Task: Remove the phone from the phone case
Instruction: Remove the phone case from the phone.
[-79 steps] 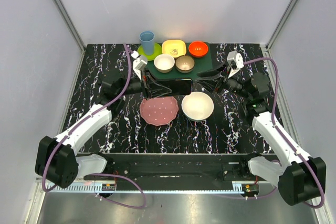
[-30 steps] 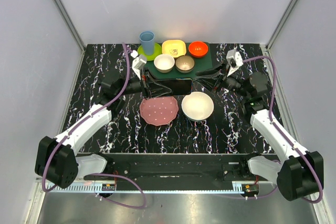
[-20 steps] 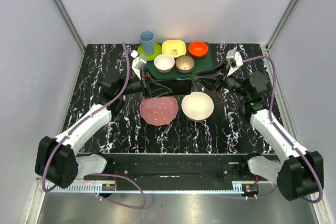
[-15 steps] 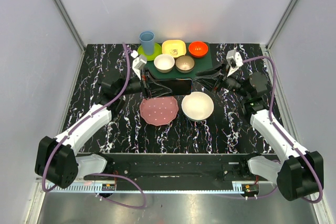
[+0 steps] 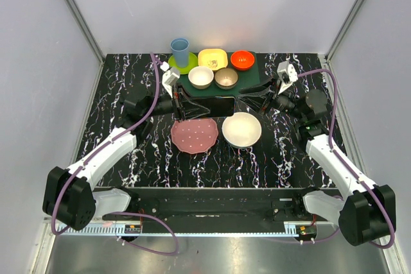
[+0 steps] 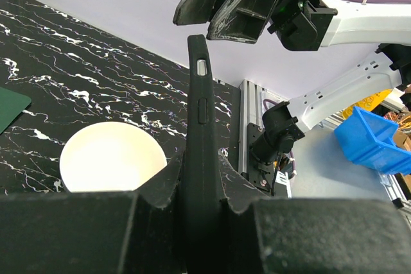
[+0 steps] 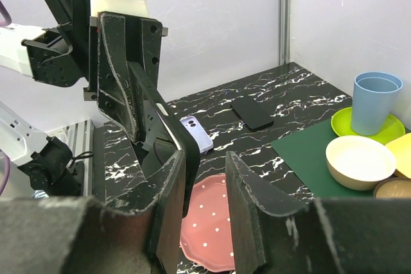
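Note:
My left gripper is shut on one end of a phone in a dark case, holding it on edge above the table. In the left wrist view its dark rim with side buttons rises from between my fingers. My right gripper is open at the free end. In the right wrist view the phone lies against the inner face of my left finger, with a gap to the right finger. Beyond it, a pale lavender phone case and a flat black phone lie on the table.
A pink dotted plate and a white bowl sit just below the held phone. At the back, a green mat carries several bowls, with a blue cup on a green plate. Grey walls close the sides.
Since the earliest frame the right arm has edged slightly toward the phone's free end. Over the last second nothing has visibly moved.

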### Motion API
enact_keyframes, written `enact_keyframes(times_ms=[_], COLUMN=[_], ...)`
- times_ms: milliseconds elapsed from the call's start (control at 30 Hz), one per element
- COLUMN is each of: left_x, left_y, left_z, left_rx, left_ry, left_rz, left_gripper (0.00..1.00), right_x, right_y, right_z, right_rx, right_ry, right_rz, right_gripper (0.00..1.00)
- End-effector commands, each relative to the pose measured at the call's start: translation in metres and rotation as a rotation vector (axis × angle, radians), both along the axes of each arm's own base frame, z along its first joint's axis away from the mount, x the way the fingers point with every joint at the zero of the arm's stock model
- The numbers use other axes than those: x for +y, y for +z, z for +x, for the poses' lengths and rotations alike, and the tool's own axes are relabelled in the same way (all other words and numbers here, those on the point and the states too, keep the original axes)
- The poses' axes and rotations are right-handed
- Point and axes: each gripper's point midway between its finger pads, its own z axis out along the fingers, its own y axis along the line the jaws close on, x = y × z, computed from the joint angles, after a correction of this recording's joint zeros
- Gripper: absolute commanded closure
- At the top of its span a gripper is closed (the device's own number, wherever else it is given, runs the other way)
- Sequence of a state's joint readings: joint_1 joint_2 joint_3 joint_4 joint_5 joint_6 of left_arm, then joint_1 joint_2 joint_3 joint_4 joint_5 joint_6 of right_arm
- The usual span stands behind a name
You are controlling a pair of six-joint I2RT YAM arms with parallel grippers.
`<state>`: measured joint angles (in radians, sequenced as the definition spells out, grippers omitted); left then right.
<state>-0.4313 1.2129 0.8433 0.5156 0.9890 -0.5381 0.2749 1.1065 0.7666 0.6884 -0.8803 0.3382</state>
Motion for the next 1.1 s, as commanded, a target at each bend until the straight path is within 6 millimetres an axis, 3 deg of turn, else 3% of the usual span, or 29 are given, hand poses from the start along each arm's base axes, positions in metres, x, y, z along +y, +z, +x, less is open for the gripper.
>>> enact_keyframes(times_ms=[0,367,800,1067], left_x=[0.002,0.001,0.0,0.0], left_y=[0.04,0.041,0.041,0.043], left_z=[0.003,0.002,0.002,-0.002], left_rx=[-0.145,-0.142,-0.14,-0.142], left_ry=[0.024,0.015,0.016,-0.011], left_rz=[-0.064,-0.066,-0.069,-0.077], left_gripper=[1.0,1.0,1.0,1.0], right_x=[0.002,0.001,0.005,0.005], right_y=[0.015,0.008,0.005,-0.001], right_z=[-0.012,0.001,0.002,0.014], right_rx=[-0.053,-0.03,-0.028,-0.013], right_ry=[0.036,-0.007,-0.007,-0.07], right_rz=[0.024,0.014,0.006,-0.011], right_gripper=[0.63,0.63,0.63,0.65])
